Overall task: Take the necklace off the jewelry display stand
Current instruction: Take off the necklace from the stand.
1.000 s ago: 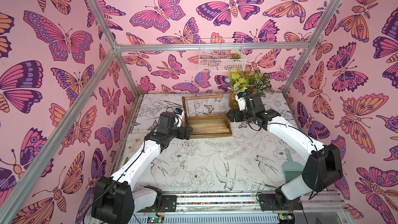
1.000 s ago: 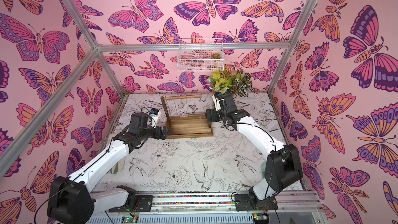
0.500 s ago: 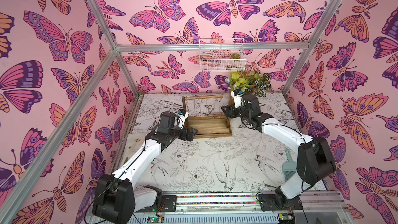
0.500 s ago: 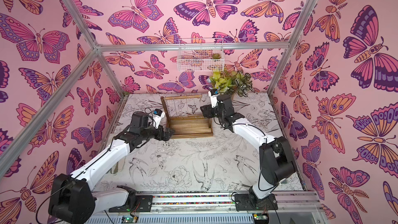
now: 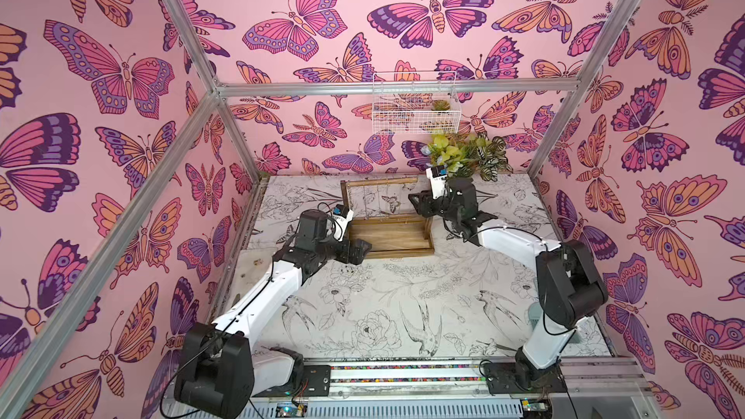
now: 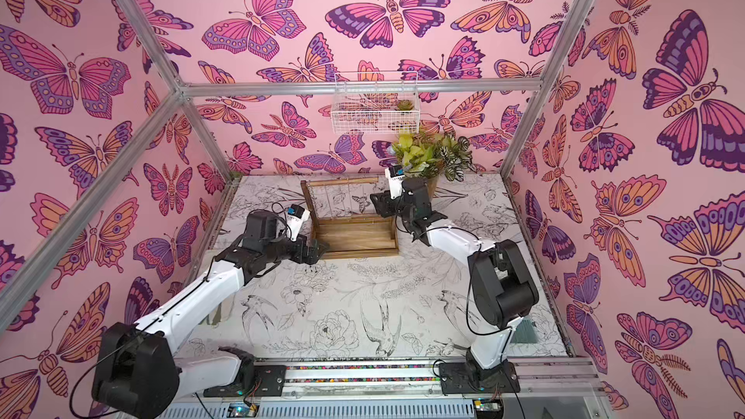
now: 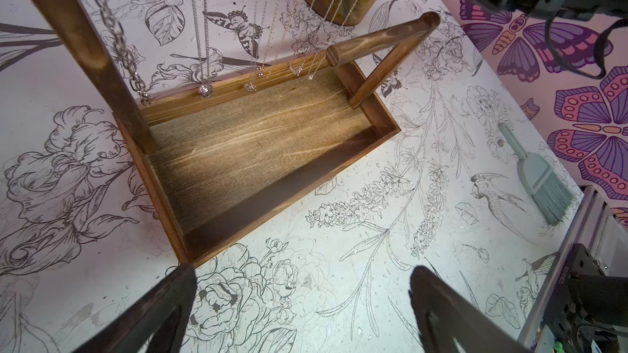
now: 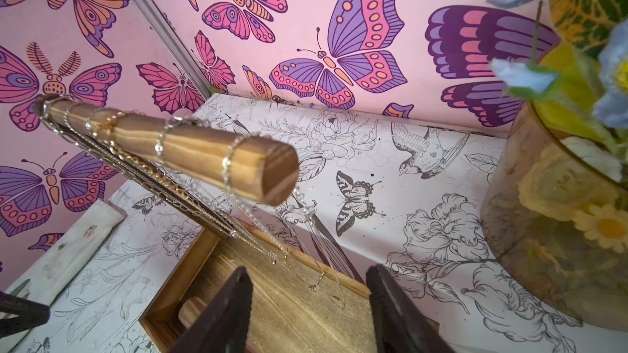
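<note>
Both left fingers [image 7: 153, 310] and right fingers [image 8: 224, 314] gape empty beside the jewelry display stand [image 7: 258, 144], necklaces [image 8: 159, 147] on its bar.

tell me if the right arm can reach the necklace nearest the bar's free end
Likely yes: the right gripper is open beside the free end of the top bar, and that necklace hangs just ahead of its jaws, nothing between.

Bright even light; wrist views clear, distorted edges.
</note>
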